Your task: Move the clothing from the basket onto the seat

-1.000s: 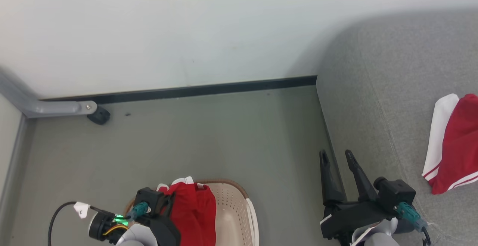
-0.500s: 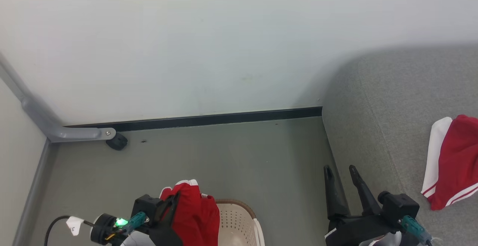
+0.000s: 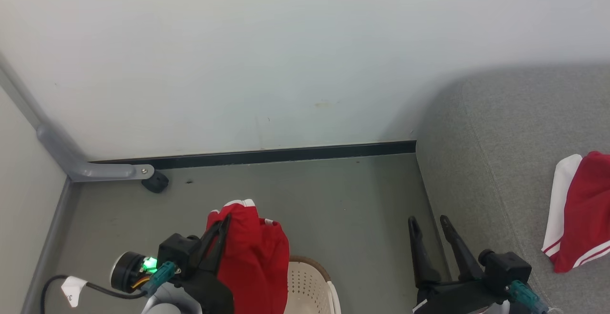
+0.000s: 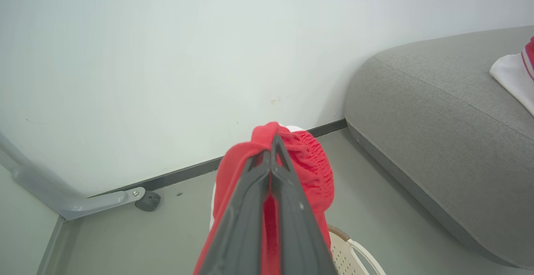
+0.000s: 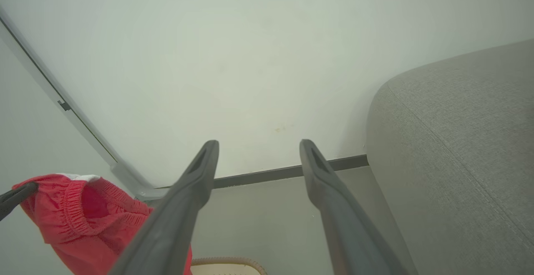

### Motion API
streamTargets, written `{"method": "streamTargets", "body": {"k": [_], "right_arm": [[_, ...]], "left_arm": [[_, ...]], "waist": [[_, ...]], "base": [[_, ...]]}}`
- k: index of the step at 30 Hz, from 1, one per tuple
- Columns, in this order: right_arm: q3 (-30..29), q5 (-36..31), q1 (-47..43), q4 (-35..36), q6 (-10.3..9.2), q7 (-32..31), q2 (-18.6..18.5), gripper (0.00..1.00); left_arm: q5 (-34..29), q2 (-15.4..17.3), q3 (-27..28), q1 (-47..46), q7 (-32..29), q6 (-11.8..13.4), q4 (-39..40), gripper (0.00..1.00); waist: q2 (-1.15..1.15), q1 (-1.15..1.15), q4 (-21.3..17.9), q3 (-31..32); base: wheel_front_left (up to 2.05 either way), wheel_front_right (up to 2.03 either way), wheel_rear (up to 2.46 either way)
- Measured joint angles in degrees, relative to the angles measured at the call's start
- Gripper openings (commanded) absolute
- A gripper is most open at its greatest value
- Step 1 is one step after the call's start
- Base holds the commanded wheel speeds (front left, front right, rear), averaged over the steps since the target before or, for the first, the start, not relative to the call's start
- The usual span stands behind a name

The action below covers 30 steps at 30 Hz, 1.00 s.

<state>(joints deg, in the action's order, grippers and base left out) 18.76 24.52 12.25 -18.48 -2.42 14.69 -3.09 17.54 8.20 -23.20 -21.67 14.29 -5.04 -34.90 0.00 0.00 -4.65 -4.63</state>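
Observation:
My left gripper (image 3: 227, 219) is shut on a red garment (image 3: 255, 261) of the clothing, which hangs from its tips above the cream basket (image 3: 310, 288) at the bottom of the head view. In the left wrist view the closed gripper (image 4: 273, 141) pinches the garment's gathered red waistband (image 4: 308, 162). My right gripper (image 3: 428, 221) stands open and empty beside the grey seat (image 3: 505, 161); its open tips (image 5: 258, 154) frame the wall. Another red and white garment (image 3: 579, 211) lies on the seat at the right edge.
A white wall with a dark baseboard (image 3: 286, 154) runs behind. A grey metal frame leg with a black foot (image 3: 155, 182) stands on the grey floor at the left. Bare floor (image 3: 333, 199) lies between basket and seat.
My left gripper has risen, lifting the red garment up out of the basket. The head camera has tilted up, so the basket sits lower in view. The right gripper stays open.

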Motion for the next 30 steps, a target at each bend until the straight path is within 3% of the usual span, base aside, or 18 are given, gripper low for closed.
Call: {"method": "streamTargets", "body": {"k": [17,30], "right_arm": [[9.81,-8.05,0.2,-2.21,7.37,0.0,-1.31,1.0],[16.92,-9.47,4.7,-4.76,8.99,0.0,-0.85,1.0]], "left_arm": [[-3.27,1.24,-0.08,-0.04,0.01,-0.58,15.81,0.0],[-4.38,0.86,-3.14,-0.32,0.01,-1.52,21.95,0.0]], "waist": [[0.0,0.0,0.75,-0.12],[0.01,0.0,2.05,-0.12]], "base": [[0.0,0.0,0.0],[0.0,0.0,0.0]]}}
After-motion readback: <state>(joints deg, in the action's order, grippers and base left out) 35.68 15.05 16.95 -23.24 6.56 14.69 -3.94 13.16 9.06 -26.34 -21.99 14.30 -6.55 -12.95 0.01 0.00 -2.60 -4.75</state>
